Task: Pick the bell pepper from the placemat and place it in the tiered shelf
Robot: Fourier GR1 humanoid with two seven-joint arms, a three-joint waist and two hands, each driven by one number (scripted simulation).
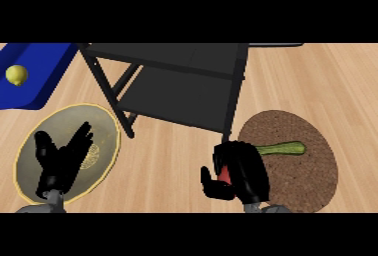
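Pale wood counter [170, 170] runs under both hands. The right hand [245, 172] is curled round the red bell pepper [224, 176], over the left edge of the brown placemat [295, 182]. A green vegetable [280, 149] lies just beyond this hand, with the black tiered shelf [177, 95] farther ahead. The left hand [63, 157] rests spread over a yellow-rimmed plate [103, 130].
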